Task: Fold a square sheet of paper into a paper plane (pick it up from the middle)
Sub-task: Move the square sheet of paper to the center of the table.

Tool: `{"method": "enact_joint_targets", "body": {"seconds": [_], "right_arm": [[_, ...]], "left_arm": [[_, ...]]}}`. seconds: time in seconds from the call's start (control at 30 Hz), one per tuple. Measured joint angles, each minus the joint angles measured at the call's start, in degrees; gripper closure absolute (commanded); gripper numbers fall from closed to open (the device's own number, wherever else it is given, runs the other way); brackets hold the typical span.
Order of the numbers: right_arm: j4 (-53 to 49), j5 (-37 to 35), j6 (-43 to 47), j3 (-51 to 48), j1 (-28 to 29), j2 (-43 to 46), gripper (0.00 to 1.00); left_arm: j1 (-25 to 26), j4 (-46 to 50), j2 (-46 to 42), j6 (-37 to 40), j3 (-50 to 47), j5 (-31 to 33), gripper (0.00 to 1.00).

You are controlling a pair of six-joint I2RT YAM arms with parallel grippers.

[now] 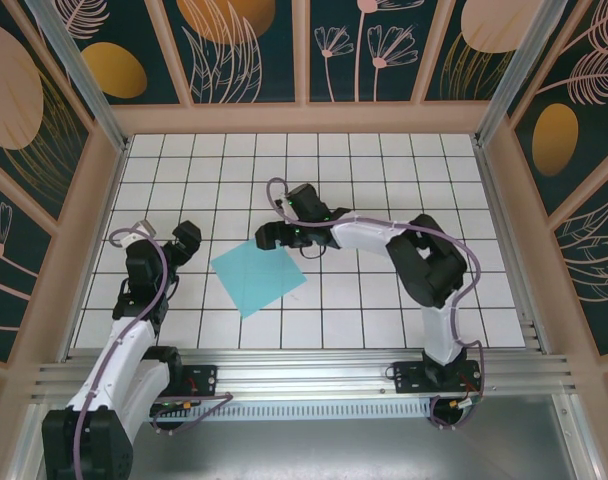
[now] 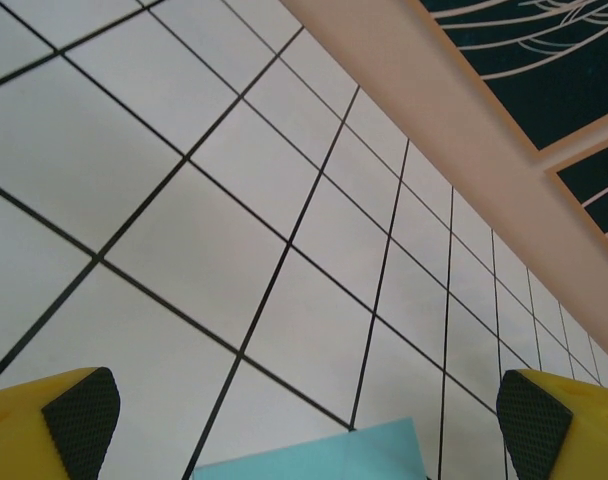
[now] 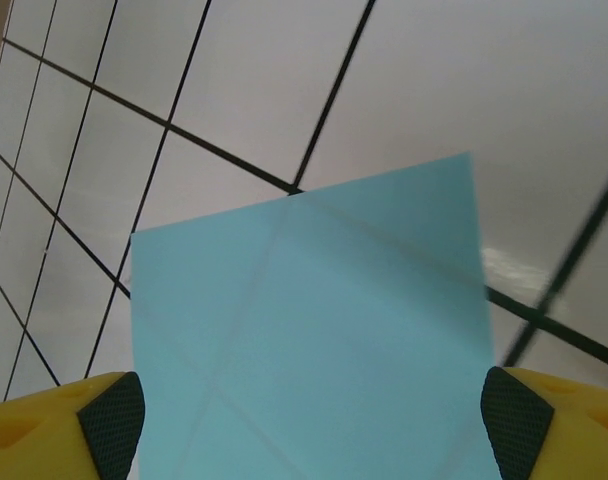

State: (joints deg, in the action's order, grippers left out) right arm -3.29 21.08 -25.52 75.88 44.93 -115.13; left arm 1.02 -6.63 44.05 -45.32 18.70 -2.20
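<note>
Lying flat on the tiled bench point(image 1: 384, 300), the square sheet of paper point(image 1: 258, 278) sits between the two arms, the tile seams showing faintly through it. Right hand point(image 1: 269, 238) hovers at its far corner, fingers spread wide, pinching nothing. Left hand point(image 1: 187, 240) is just left of the sheet, spread wide too

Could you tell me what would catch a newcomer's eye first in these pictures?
The light blue sheet of paper lying flat in the middle of the white tiled table stands out first. The right hand is open at its far corner, and the left hand waits open to its left.
</note>
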Motion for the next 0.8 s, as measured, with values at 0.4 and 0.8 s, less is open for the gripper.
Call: {"method": "enact_joint_targets", "body": {"seconds": [0.4, 0.8], "right_arm": [[-1.8, 0.1, -3.5, 9.1, 4.1, -9.0, 0.14], [1.8, -8.3, -6.4, -9.6, -4.5, 3.7, 0.16]], "left_arm": [[0.0, 1.4, -2.3, -1.0, -2.3, -5.5, 0.01], [0.2, -3.8, 7.6, -1.5, -2.3, -17.4, 0.01]]}}
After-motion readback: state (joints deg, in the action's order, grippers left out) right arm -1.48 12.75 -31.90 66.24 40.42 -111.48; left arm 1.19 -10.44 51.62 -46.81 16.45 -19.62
